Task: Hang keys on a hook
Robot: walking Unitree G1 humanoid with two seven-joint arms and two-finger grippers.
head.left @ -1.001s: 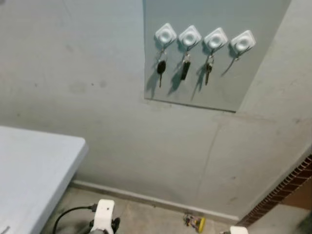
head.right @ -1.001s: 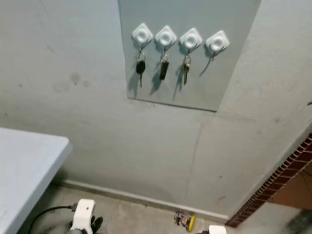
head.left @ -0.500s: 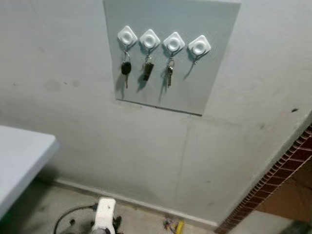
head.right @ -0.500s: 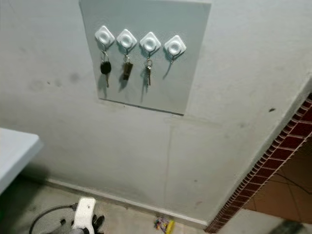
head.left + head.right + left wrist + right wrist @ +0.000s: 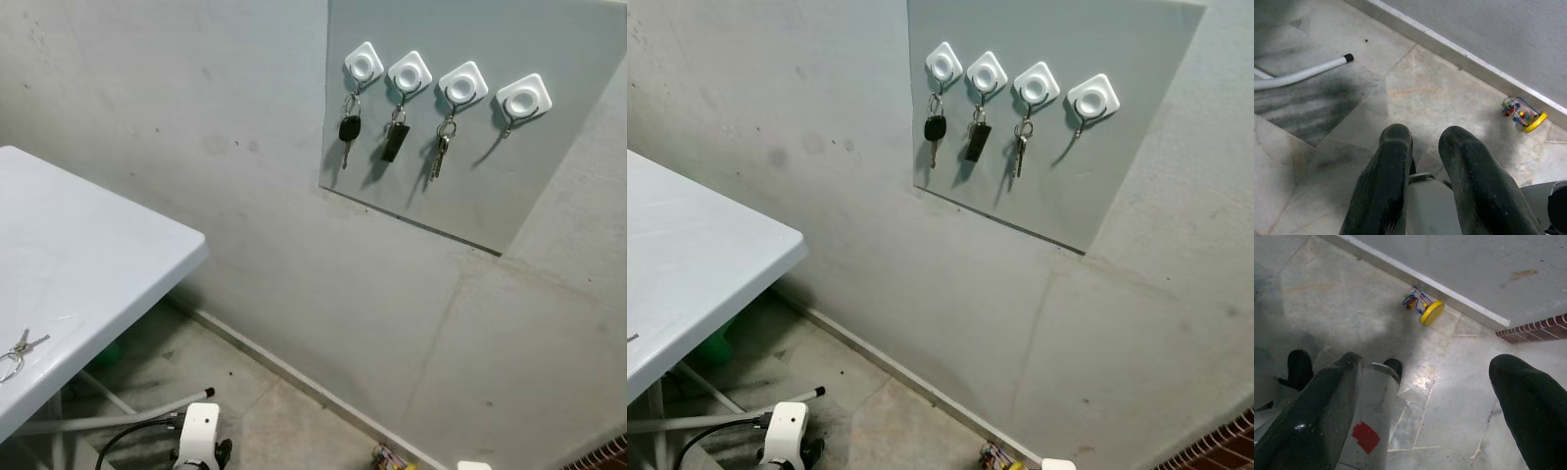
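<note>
A small bunch of keys (image 5: 18,348) lies on the white table (image 5: 88,264) at my left. On the wall, a grey panel (image 5: 549,186) carries four white hooks. Three of them hold keys: a black-headed key (image 5: 349,130), a black fob (image 5: 395,140) and a metal key (image 5: 439,152). The rightmost hook (image 5: 522,98) is bare. Both arms hang low. My left gripper (image 5: 1425,147) points at the floor, fingers close together with nothing between them. My right gripper (image 5: 1425,377) is open wide and empty over the floor.
A yellow bead toy (image 5: 1422,306) lies at the skirting below the panel. Red brickwork (image 5: 1533,328) starts at the lower right. A white table leg (image 5: 1303,76) runs along the floor, and something green (image 5: 715,343) sits under the table.
The camera has swung left: the hook panel has shifted right in the picture, and the table now fills the left side with the keys on it. Both arms still hang.
</note>
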